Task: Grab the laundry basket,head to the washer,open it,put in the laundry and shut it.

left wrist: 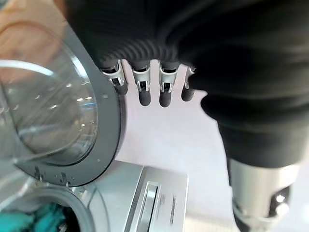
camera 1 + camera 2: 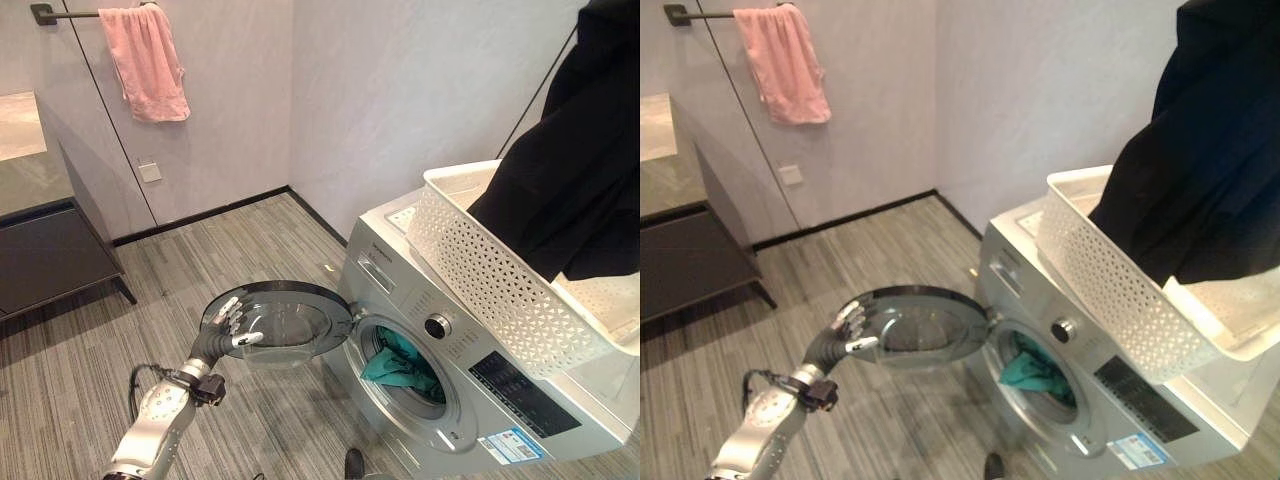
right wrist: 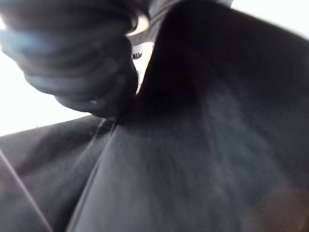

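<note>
The silver washer (image 2: 523, 397) stands at the right with its round glass door (image 2: 290, 320) swung wide open to the left. My left hand (image 2: 228, 325) rests at the door's outer rim, open, its fingers (image 1: 144, 92) straight beside the rim. A teal cloth (image 2: 400, 365) lies in the drum opening. The white perforated laundry basket (image 2: 470, 260) sits on top of the washer. A black garment (image 2: 580, 170) hangs lifted above the basket from the upper right. My right hand (image 3: 72, 58) is bunched into this black cloth (image 3: 203, 145), shut on it.
A pink towel (image 2: 148, 60) hangs from a wall bar at the back left. A dark low cabinet (image 2: 50, 250) stands at the left wall. Grey plank floor (image 2: 230, 250) lies open between the cabinet and the washer. Walls meet in a corner behind the washer.
</note>
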`<state>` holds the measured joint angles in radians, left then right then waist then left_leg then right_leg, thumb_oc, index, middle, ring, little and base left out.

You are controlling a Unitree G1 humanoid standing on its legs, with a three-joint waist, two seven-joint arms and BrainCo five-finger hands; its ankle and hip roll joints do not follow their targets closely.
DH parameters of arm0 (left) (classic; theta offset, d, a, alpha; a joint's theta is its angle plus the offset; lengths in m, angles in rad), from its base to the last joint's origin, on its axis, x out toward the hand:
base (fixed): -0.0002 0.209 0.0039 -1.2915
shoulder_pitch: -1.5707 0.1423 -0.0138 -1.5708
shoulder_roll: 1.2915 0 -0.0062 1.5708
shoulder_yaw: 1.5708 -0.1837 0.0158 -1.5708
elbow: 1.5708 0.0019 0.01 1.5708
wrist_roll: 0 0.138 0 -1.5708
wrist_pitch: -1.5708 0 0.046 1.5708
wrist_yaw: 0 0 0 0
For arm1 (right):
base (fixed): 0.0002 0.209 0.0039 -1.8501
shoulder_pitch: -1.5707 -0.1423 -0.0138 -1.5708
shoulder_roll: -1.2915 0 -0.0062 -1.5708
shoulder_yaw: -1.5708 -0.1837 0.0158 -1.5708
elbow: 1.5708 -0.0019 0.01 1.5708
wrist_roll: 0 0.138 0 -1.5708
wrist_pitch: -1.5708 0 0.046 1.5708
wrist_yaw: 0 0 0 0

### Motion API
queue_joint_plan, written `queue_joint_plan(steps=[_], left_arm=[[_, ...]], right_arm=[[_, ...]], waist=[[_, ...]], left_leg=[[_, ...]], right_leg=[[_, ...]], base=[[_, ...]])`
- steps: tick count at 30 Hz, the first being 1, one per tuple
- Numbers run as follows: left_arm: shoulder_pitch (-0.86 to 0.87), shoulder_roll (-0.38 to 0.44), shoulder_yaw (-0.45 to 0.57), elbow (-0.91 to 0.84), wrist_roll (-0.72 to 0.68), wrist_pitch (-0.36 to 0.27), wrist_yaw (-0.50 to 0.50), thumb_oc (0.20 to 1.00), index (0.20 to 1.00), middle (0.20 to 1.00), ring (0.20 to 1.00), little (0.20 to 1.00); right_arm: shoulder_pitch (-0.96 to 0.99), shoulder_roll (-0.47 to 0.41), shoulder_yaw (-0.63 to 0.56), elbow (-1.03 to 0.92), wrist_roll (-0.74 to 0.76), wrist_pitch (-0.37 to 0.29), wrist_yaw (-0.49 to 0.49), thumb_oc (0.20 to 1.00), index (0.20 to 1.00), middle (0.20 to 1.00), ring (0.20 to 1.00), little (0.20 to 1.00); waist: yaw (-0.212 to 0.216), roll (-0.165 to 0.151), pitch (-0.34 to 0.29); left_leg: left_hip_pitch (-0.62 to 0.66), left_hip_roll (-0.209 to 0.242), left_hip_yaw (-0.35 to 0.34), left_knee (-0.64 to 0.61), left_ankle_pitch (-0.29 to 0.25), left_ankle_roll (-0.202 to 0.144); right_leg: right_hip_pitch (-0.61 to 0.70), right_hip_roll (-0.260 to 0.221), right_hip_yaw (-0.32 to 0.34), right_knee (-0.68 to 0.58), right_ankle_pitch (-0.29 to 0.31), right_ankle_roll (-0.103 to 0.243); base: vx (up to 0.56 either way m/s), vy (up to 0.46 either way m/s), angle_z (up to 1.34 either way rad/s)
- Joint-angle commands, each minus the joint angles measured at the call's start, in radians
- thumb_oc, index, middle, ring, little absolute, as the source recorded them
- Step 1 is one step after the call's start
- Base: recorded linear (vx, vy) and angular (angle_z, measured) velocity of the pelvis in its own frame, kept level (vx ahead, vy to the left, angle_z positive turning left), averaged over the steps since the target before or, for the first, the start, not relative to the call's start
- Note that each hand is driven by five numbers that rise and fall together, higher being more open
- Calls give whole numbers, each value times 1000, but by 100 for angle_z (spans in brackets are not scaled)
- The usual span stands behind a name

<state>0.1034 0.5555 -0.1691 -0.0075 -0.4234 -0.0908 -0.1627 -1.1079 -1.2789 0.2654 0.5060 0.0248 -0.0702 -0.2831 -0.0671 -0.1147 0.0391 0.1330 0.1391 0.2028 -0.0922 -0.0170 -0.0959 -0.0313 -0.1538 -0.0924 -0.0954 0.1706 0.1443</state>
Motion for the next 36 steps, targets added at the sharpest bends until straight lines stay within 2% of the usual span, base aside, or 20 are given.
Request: queue_joint_plan(steps=[1, 4, 6, 7, 8, 10, 12, 14, 18, 23, 24, 25, 26, 27, 28, 29, 30, 32, 33, 36], left_arm=[[-160, 71, -11, -118, 115, -60, 18, 1000, 1000, 1000, 1000, 1000], [-363, 60, -74, -135, 211, -50, 50, 1000, 1000, 1000, 1000, 1000], [-468, 39, -119, -97, 233, -42, 63, 1000, 1000, 1000, 1000, 1000], [-619, 3, -185, -29, 264, -24, 93, 1000, 1000, 1000, 1000, 1000], [-638, -4, -195, -13, 266, -28, 98, 1000, 1000, 1000, 1000, 1000], [-819, -64, -276, 116, 292, -10, 140, 1000, 1000, 1000, 1000, 1000], [-978, -171, -362, 293, 286, 14, 167, 1000, 1000, 1000, 1000, 1000], [-1095, -239, -416, 431, 289, 31, 200, 1000, 1000, 1000, 1000, 1000], [-1184, -296, -478, 507, 304, 43, 203, 1000, 1000, 1000, 1000, 1000], [-1205, -318, -498, 514, 306, 43, 202, 1000, 1000, 1000, 1000, 1000], [-1203, -310, -497, 500, 301, 42, 196, 1000, 1000, 1000, 1000, 1000], [-1198, -293, -496, 482, 298, 40, 189, 1000, 1000, 1000, 1000, 1000], [-1197, -293, -495, 480, 298, 41, 188, 1000, 1000, 1000, 1000, 1000], [-1184, -266, -493, 450, 295, 39, 180, 1000, 1000, 1000, 1000, 1000], [-1142, -215, -472, 371, 282, 31, 165, 1000, 1000, 1000, 1000, 1000], [-1117, -192, -464, 330, 278, 37, 154, 1000, 1000, 1000, 1000, 1000], [-995, -89, -402, 200, 265, 36, 115, 1000, 1000, 1000, 1000, 1000], [-859, 3, -331, 90, 240, 32, 70, 1000, 1000, 1000, 1000, 1000], [-788, 39, -300, 38, 229, 36, 51, 1000, 1000, 1000, 1000, 1000], [-582, 109, -185, -67, 214, 30, 11, 1000, 1000, 1000, 1000, 1000]], right_arm=[[-135, 0, 43, 52, 11, -3, -33, 200, 200, 200, 200, 200], [-172, 32, 77, 62, 22, 18, -15, 200, 200, 200, 200, 200], [-197, 45, 96, 75, 30, 24, -15, 200, 200, 200, 200, 200], [-214, 79, 121, 84, 38, 36, -12, 200, 200, 200, 200, 200], [-221, 73, 123, 86, 38, 37, -13, 200, 200, 200, 200, 200], [-243, 103, 147, 89, 42, 51, -11, 200, 200, 200, 200, 200], [-264, 140, 179, 91, 51, 63, -8, 200, 200, 200, 200, 200], [-286, 165, 210, 95, 58, 71, -6, 200, 200, 200, 200, 200], [-309, 184, 254, 120, 91, 76, -7, 200, 200, 200, 200, 200], [-290, 171, 255, 104, 122, 61, 2, 200, 200, 200, 200, 200], [-245, 117, 303, 48, 148, 52, 95, 200, 200, 200, 200, 200], [-227, 87, 333, 28, 163, 53, 141, 200, 200, 200, 200, 200], [-230, 85, 335, 28, 164, 53, 143, 495, 495, 495, 495, 495], [-207, 39, 382, 1, 186, 57, 215, 705, 705, 705, 705, 705], [-172, -33, 424, -61, 209, 58, 290, 1000, 1000, 1000, 1000, 1000], [-148, -81, 428, -79, 232, 62, 311, 1000, 1000, 1000, 1000, 1000], [16, -185, 380, -142, 299, 54, 402, 1000, 1000, 1000, 1000, 1000], [201, -269, 291, -209, 346, 60, 490, 1000, 1000, 1000, 1000, 1000], [320, -300, 209, -246, 355, 68, 523, 1000, 1000, 1000, 1000, 1000], [562, -348, 73, -278, 371, 86, 607, 1000, 1000, 1000, 1000, 1000]], waist=[[3, -41, -33], [-14, -36, -48], [-19, -36, -46], [-32, -28, -56], [-29, -29, -49], [-38, -23, -50], [-50, -12, -50], [-59, -2, -46], [-66, 18, -38], [-66, 19, -31], [-67, 15, -26], [-68, 11, -23], [-68, 13, -23], [-68, 9, -19], [-68, 4, -13], [-70, 8, -14], [-75, 12, -6], [-78, 10, 0], [-78, 6, -1], [-75, -4, 11]], left_leg=[[-13, -25, -78, 99, -141, 62], [-3, -24, -80, 92, -148, 63], [-6, -26, -80, 93, -139, 61], [2, -25, -80, 89, -147, 61], [-2, -27, -80, 90, -139, 60], [-3, -29, -80, 89, -136, 59], [-1, -30, -80, 88, -134, 57], [-1, -29, -79, 87, -131, 56], [3, -22, -73, 86, -132, 54], [-5, -18, -72, 87, -119, 49], [-9, -11, -72, 85, -112, 43], [-11, -9, -72, 85, -109, 41], [-12, -9, -72, 85, -109, 41], [-14, -7, -70, 85, -106, 38], [-16, -4, -68, 85, -102, 35], [-12, 1, -68, 83, -109, 33], [-17, 7, -67, 82, -102, 28], [-25, 9, -67, 81, -90, 23], [-22, 14, -70, 79, -97, 20], [-30, 21, -74, 80, -94, 14]], right_leg=[[-21, -61, 40, 61, -55, 57], [-18, -58, 41, 63, -65, 59], [-22, -59, 42, 65, -59, 56], [-17, -57, 42, 64, -66, 58], [-21, -59, 41, 65, -59, 56], [-22, -59, 39, 67, -58, 55], [-23, -58, 37, 71, -59, 55], [-27, -57, 37, 71, -58, 54], [-31, -49, 44, 69, -67, 55], [-36, -48, 45, 70, -66, 47], [-37, -45, 44, 69, -73, 44], [-39, -44, 44, 68, -74, 43], [-39, -44, 44, 68, -74, 43], [-40, -43, 44, 68, -74, 42], [-41, -43, 41, 67, -75, 42], [-36, -39, 38, 65, -83, 44], [-36, -36, 32, 63, -82, 43], [-39, -38, 27, 61, -77, 41], [-32, -34, 20, 57, -85, 43], [-30, -32, 10, 54, -88, 42]], base=[[0, 0, 0], [0, 0, 0], [-17, -6, 1], [-34, -13, 0], [0, 0, 0], [-17, -9, 0], [0, 0, 0], [0, 0, 0], [-1, -8, -6], [-7, -17, -3], [-7, -49, -1], [-6, -50, 1], [0, 0, 0], [0, 0, 0], [0, 0, 0], [31, -28, 4], [0, 0, 0], [12, -6, -4], [0, 0, 0], [20, -8, 4]])
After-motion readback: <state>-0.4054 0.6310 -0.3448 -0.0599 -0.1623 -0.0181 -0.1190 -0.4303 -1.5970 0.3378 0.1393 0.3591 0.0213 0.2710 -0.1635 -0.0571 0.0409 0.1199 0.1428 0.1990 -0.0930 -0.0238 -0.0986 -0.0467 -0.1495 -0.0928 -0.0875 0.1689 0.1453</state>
